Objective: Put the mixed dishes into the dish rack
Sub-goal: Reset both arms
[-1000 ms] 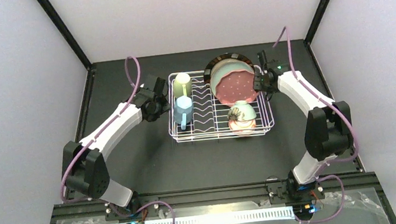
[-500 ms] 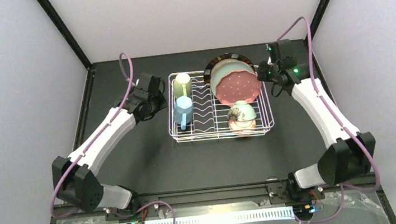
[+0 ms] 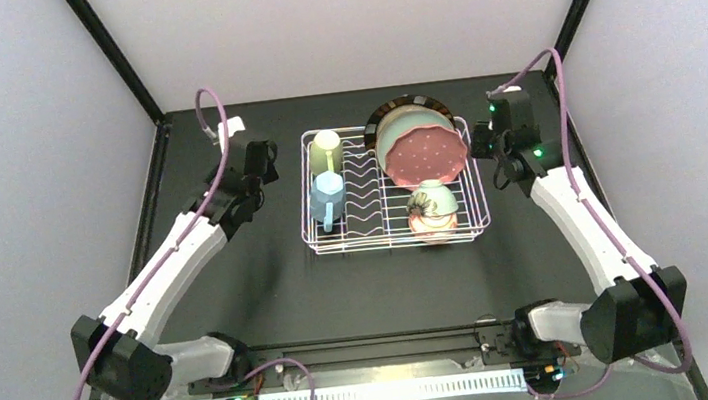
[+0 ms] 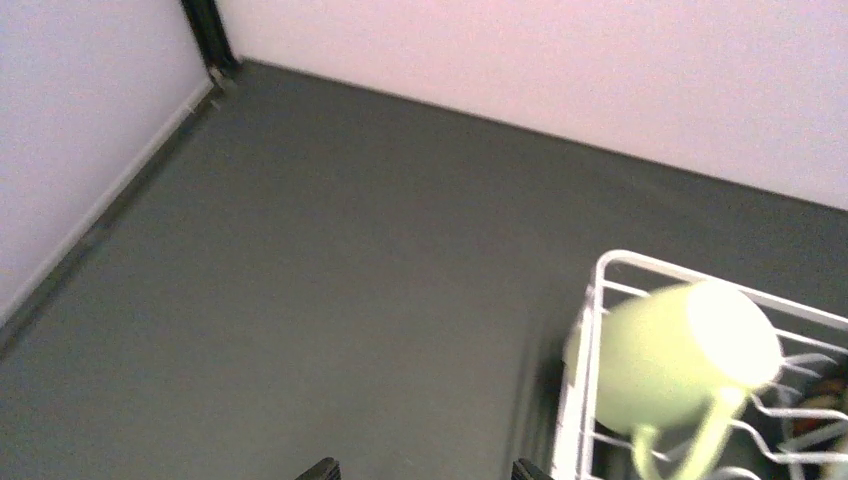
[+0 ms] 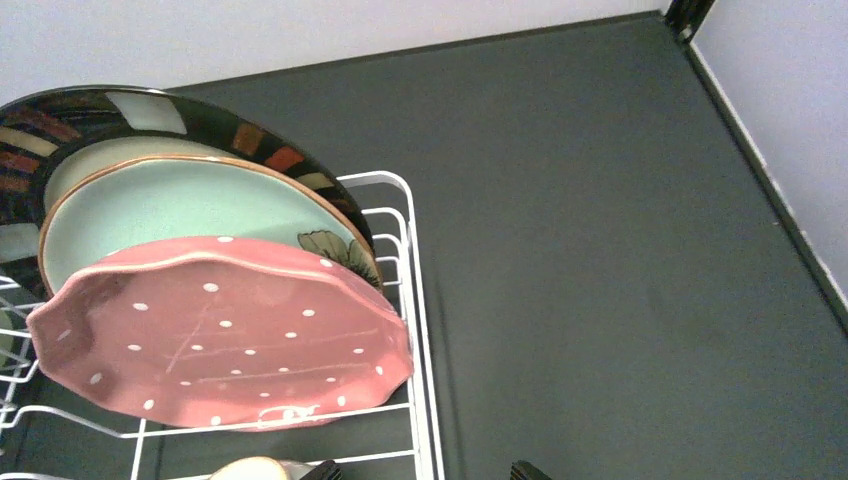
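Note:
The white wire dish rack (image 3: 396,242) stands mid-table. In it are the cream mug (image 3: 327,145), the blue mug (image 3: 326,199), the cream plate with dark striped rim (image 3: 407,106), the teal flower plate (image 3: 391,133), the pink dotted plate (image 3: 426,157), the mint bowl (image 3: 433,197) and the red-orange bowl (image 3: 431,224). My left gripper (image 3: 258,159) is open and empty, left of the rack; its view shows the cream mug (image 4: 680,360). My right gripper (image 3: 482,141) is open and empty, just right of the rack; its view shows the three plates standing on edge, with the pink one (image 5: 220,330) in front.
Dark table mat (image 3: 238,274) with black frame posts at the back corners (image 3: 112,56). Pale walls close in the table on both sides and behind. The rack's right rim (image 5: 420,330) lies between my right fingertips' line and the plates.
Both arms have drawn away from the rack: the left gripper moved left and back from the mugs, the right gripper rose and moved right from the plates. The dishes stayed put.

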You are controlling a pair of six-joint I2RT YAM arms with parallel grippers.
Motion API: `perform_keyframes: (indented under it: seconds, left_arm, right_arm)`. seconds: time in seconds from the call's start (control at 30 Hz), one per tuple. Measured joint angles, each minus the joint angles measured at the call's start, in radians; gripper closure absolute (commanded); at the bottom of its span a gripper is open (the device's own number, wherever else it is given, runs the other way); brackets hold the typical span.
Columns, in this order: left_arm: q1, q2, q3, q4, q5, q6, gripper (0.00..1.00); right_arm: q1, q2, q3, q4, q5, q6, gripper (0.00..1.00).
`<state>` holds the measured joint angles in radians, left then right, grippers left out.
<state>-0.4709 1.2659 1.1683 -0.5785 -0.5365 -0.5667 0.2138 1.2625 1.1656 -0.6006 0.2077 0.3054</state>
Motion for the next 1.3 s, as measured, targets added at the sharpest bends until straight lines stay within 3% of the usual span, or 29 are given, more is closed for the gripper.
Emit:
perform_keyframes:
  seconds: [0.17, 0.37, 0.8, 1.3]
  left_arm:
    - [0.001, -0.062, -0.101, 0.141, -0.148, 0.122, 0.01]
    - [0.037, -0.165, -0.266, 0.343, -0.190, 0.259, 0.01]
    - [0.194, -0.189, -0.383, 0.565, 0.036, 0.383, 0.01]
    - [0.240, -0.138, -0.416, 0.686, 0.149, 0.378, 0.01]
  right_arm:
    - [0.000, -0.042, -0.036, 0.049, 0.056, -0.027, 0.02]
    - [-0.001, -0.098, -0.115, 0.126, 0.117, -0.079, 0.02]
    - [-0.032, -0.146, -0.180, 0.258, 0.222, -0.160, 0.02]
    - [-0.060, -0.147, -0.212, 0.312, 0.314, -0.166, 0.02]
